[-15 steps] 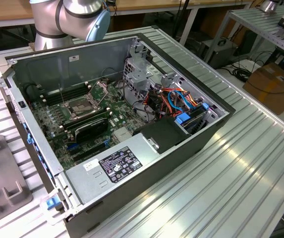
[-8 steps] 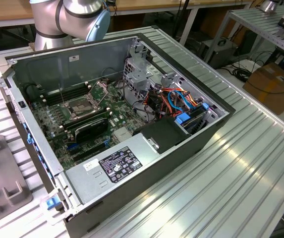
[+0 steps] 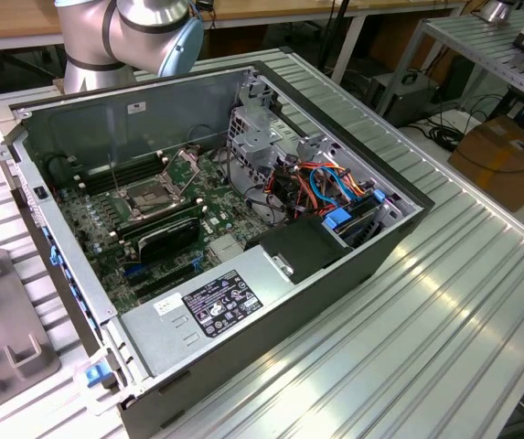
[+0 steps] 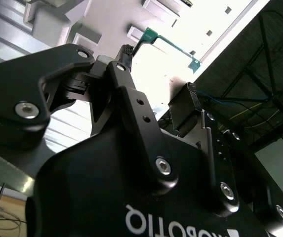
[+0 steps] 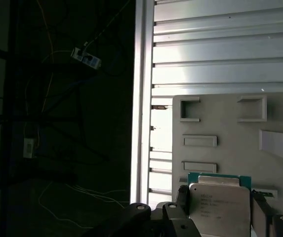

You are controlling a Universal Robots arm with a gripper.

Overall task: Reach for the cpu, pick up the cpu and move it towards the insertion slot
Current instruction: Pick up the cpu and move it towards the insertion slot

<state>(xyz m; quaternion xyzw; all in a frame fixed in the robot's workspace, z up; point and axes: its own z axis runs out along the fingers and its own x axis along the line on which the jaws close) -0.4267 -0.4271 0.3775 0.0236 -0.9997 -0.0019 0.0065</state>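
Note:
The cpu (image 5: pixel 219 210) is a pale silver square on a green base. In the first wrist view it sits between my gripper's (image 5: pixel 220 202) two black fingers (image 5: pixel 182 200), which press its opposite sides. I cannot tell if it is lifted off the grey fixture plate (image 5: pixel 220 128) behind it. In the second wrist view its thin green edge (image 4: pixel 173 47) spans the tips of the gripper (image 4: pixel 158 69). The insertion slot (image 3: pixel 152 197), a shiny framed socket with its bracket raised, lies on the motherboard in the open case, far from the gripper.
The open computer case (image 3: pixel 271 366) lies on a ribbed aluminium table (image 3: pixel 444 302). The grey fixture plate (image 3: pixel 5 347) is at the exterior view's left. The table's edge (image 5: pixel 141 98) borders a dark floor with cables. My arm's joints (image 3: pixel 133 32) are behind the case.

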